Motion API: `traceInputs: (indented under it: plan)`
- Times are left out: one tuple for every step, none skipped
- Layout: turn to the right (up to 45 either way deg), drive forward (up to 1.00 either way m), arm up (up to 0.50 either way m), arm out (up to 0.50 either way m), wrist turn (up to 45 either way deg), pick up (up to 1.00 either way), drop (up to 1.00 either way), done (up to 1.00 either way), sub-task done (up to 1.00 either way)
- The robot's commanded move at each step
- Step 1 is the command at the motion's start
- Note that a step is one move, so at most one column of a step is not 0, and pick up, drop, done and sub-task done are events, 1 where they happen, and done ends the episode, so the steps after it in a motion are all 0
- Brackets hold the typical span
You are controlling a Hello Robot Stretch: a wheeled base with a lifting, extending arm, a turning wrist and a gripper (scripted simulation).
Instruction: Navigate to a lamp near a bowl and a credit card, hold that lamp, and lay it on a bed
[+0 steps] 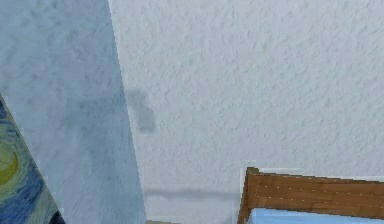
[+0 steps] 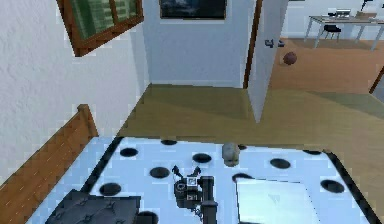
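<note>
Beyond the claw (image 2: 183,188), to its right, a small grey object (image 2: 231,153) too small to name rests on the dotted bed (image 2: 255,165). The claw holds nothing; its arm (image 2: 208,212) is cut off below.

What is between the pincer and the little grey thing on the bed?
Just bare spotted bedcover lies between the pincer and the little grey thing, seen in the arm side view.

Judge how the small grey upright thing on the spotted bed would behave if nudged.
The small grey thing stands narrow and upright on the bed, a likely soft footing, so a nudge would probably tip it. Its rounded shape suggests it might then roll a little.
</note>
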Motion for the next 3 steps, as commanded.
traceInputs:
  plan:
    - [0.0, 0.00, 0.10, 0.00, 0.0, 0.00, 0.00, 0.00, 0.00]
    - [0.0, 0.00, 0.00, -0.08, 0.0, 0.00, 0.00, 0.00, 0.00]
    - [0.0, 0.00, 0.00, 0.00, 0.0, 0.00, 0.00, 1.00, 0.00]
